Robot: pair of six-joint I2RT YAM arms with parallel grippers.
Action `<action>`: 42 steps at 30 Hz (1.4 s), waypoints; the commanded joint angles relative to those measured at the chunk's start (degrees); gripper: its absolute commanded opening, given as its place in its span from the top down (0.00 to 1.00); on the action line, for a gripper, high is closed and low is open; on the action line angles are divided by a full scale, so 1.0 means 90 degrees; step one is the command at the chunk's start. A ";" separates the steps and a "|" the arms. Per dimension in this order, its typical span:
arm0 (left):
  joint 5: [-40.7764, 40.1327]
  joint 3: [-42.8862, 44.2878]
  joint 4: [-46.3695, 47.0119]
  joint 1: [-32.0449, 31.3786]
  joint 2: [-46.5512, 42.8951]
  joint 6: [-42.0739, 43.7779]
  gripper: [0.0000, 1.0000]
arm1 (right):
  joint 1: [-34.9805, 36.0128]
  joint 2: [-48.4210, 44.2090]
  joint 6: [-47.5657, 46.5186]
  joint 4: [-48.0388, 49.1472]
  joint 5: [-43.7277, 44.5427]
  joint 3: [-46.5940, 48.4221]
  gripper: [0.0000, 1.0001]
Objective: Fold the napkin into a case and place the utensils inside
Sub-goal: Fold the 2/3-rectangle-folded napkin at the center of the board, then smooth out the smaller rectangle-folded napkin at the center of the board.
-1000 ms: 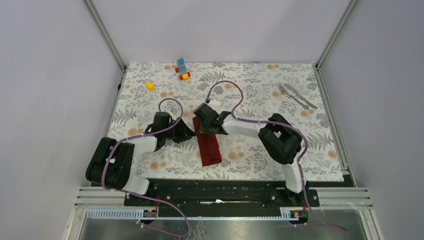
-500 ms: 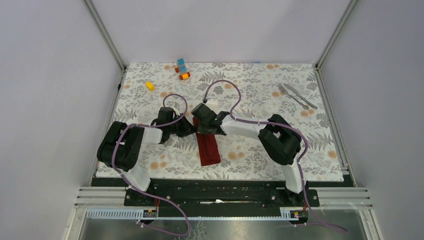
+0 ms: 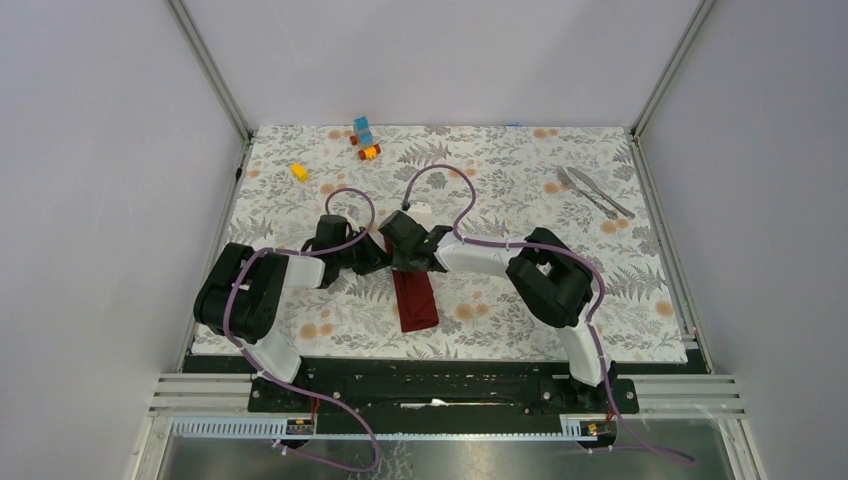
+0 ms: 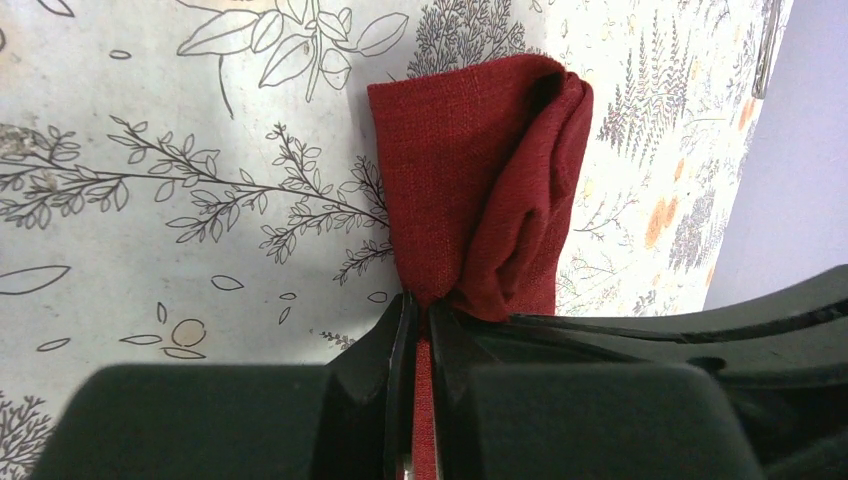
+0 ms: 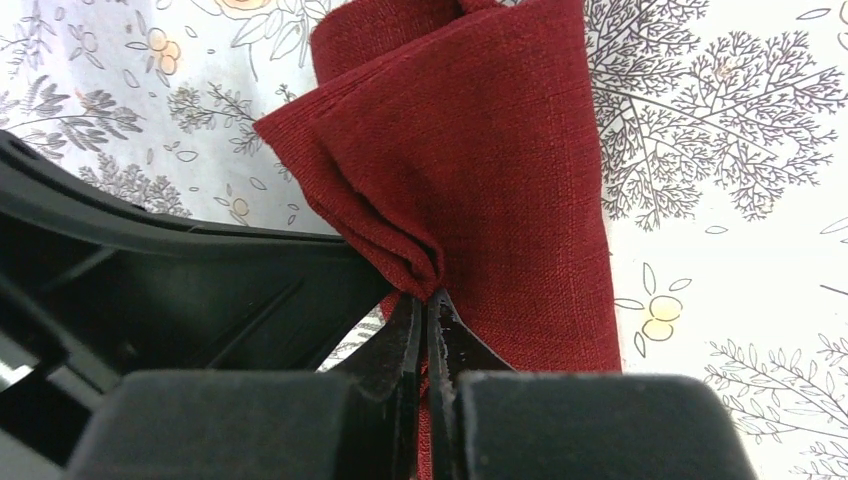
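The dark red napkin (image 3: 416, 300) lies as a narrow folded strip near the table's front middle. Both grippers meet at its far end. My left gripper (image 3: 381, 258) is shut on the napkin's left edge; in the left wrist view the cloth (image 4: 480, 190) bunches up from between the jaws of this gripper (image 4: 420, 310). My right gripper (image 3: 400, 255) is shut on the same end; in the right wrist view the cloth (image 5: 480, 170) folds up from its pinch (image 5: 428, 305). The silver fork (image 3: 583, 191) and knife (image 3: 603, 192) lie together at the far right.
Blue and orange toy blocks (image 3: 364, 138) and a small yellow block (image 3: 299, 171) lie at the far left of the leaf-patterned mat (image 3: 500, 290). Grey walls with metal posts enclose the table. The arms' purple cables arch over the middle.
The left arm swung its elbow back and its gripper reached the napkin's far end. The right gripper barely moved. The strip's far end is now pinched by both.
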 commanded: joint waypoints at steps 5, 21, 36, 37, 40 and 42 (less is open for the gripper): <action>-0.0265 -0.0176 -0.0510 0.0014 -0.0540 0.0298 0.73 | 0.0047 0.0059 -0.0005 0.0241 -0.0188 0.0109 0.90; -0.0253 -0.0196 -0.1917 0.0185 -0.2602 0.0510 0.57 | -0.0762 -0.1362 -0.1004 0.1713 -0.3584 -0.1223 0.50; 0.1293 0.0883 -0.0365 -0.0115 -0.0300 -0.0084 0.83 | -0.1355 -0.1415 0.0280 0.4328 -0.5140 -0.3238 0.84; 0.1183 0.0965 -0.0386 -0.0117 -0.0111 -0.0068 0.85 | -0.1324 -0.1378 0.0344 0.4429 -0.5166 -0.3308 0.85; 0.0806 0.1295 -0.0753 -0.0108 0.0364 0.0203 0.87 | -0.1186 -0.1280 0.0483 0.4668 -0.5201 -0.3536 0.86; 0.0574 0.1507 -0.0998 -0.0107 0.0635 0.0406 0.87 | -0.1099 -0.1182 0.0617 0.4821 -0.5216 -0.3698 0.86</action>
